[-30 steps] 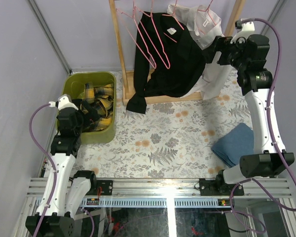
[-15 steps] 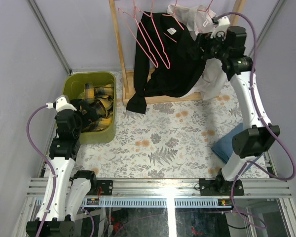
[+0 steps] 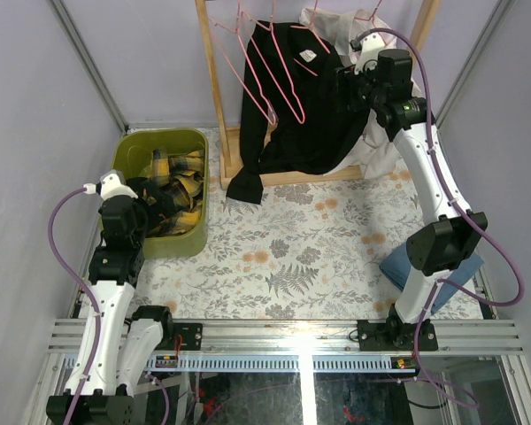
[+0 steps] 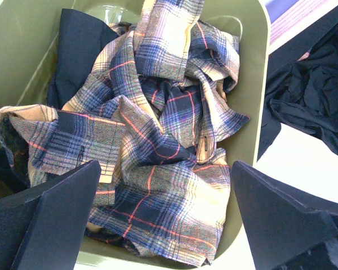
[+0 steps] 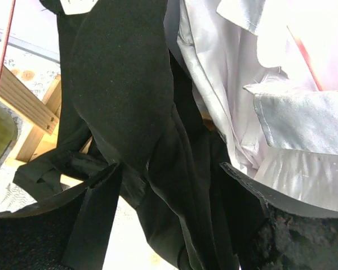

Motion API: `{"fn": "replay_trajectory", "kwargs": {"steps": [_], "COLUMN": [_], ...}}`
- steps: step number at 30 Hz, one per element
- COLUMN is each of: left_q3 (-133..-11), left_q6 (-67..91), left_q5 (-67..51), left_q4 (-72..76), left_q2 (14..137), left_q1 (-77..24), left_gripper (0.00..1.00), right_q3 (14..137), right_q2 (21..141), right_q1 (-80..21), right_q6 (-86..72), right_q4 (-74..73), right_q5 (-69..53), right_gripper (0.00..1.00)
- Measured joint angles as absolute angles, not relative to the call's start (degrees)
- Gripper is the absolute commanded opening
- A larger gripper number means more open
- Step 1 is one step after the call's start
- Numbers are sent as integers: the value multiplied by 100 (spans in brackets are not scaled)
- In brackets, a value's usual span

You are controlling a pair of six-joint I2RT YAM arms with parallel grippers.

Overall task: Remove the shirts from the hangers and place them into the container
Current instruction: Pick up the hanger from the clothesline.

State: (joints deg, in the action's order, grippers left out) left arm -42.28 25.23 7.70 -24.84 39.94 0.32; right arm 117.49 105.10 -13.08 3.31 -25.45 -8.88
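A black shirt (image 3: 301, 106) hangs on a pink hanger (image 3: 294, 40) from the wooden rack, with a white shirt (image 3: 379, 146) behind it on the right. Bare pink hangers (image 3: 264, 75) dangle to its left. My right gripper (image 3: 345, 84) is up against the black shirt (image 5: 124, 84), open, with a fold of black cloth between its spread fingers (image 5: 96, 219); the white shirt (image 5: 242, 84) lies just right of it. The olive container (image 3: 133, 146) holds the plaid shirt (image 4: 158, 140) and a black shirt (image 4: 81, 50). My left gripper (image 4: 166, 219) hovers open over the plaid, holding nothing.
The light wooden rack frame (image 3: 211, 80) stands at the back, and its base (image 5: 28, 107) runs under the hanging shirts. A folded blue cloth (image 3: 395, 267) lies on the floral tablecloth at the right, partly hidden by my right arm.
My right arm has swung left from beside the white shirt onto the black shirt, and its fingers have drawn somewhat closer together. The left arm has stayed put.
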Motion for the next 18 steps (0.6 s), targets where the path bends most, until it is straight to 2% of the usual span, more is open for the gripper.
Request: {"fn": "replay_trajectory", "kwargs": {"steps": [5, 7, 9, 11, 15, 18], "left_q3": [-4228, -4228, -4228, -4228, -4228, -4228], "left_q6": [2523, 2523, 2523, 2523, 2521, 2521], "left_q5": [744, 742, 742, 742, 744, 744], "left_q4": [-2482, -2482, -2482, -2482, -2480, -2475], "left_q2": [4001, 4005, 4010, 4012, 4034, 4051], "left_q1": [32, 32, 32, 32, 32, 32], "left_gripper": [100, 100, 100, 100, 100, 100], "right_q3": [11688, 11430, 11087, 10947, 10938, 10932], "right_q2": [10499, 10405, 10285, 10252, 10245, 10237], "right_q1": [-1299, -1304, -1310, -1315, -1313, -1315], "right_q6": [355, 255, 117, -1, -183, -287], "right_q4": [-2429, -2156, -1859, -1728, -1599, -1476], "right_q5": [-1376, -1688, -1831, -1855, -1850, -1857], "right_gripper": [70, 63, 49, 40, 24, 17]}}
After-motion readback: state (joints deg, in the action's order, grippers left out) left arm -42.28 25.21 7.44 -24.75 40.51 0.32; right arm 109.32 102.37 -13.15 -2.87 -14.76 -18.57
